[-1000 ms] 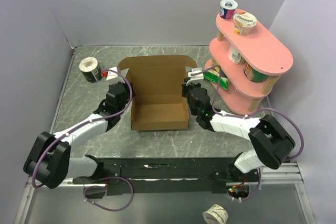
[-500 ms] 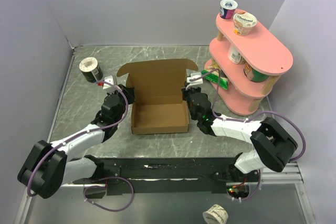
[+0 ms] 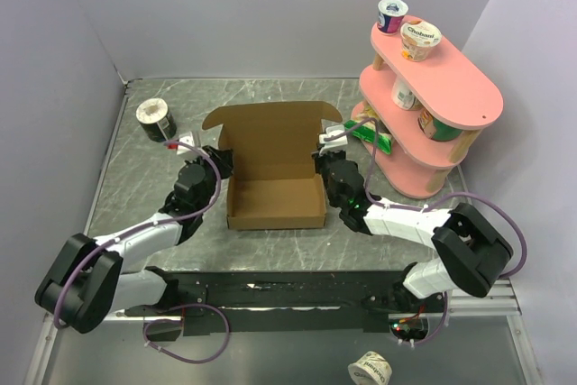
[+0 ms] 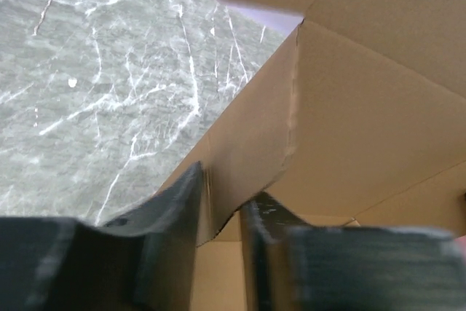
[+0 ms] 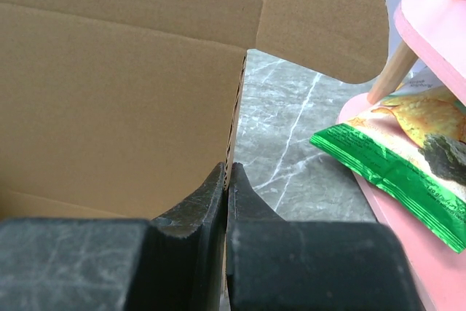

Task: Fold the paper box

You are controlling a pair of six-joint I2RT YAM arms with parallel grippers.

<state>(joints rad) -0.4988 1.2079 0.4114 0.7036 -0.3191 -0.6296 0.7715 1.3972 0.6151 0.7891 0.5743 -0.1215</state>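
The paper box (image 3: 275,200) is a brown cardboard tray on the table's middle, its lid (image 3: 270,132) standing up at the back. My left gripper (image 3: 219,161) is at the box's left wall. In the left wrist view the left gripper (image 4: 218,213) straddles a side flap (image 4: 247,158); one finger touches it and a gap shows at the other. My right gripper (image 3: 322,155) is at the right wall. In the right wrist view the right gripper (image 5: 228,180) is pinched shut on the thin edge of the box wall (image 5: 233,114).
A pink three-tier shelf (image 3: 451,87) with yogurt cups stands at the right, close to the right arm. A green snack bag (image 3: 370,135) lies on its lowest tier, also in the right wrist view (image 5: 393,158). A dark cup (image 3: 155,119) sits back left.
My left arm has drawn back toward the near side and its gripper has shifted along the left wall. The box has slid slightly. The right gripper keeps its hold.
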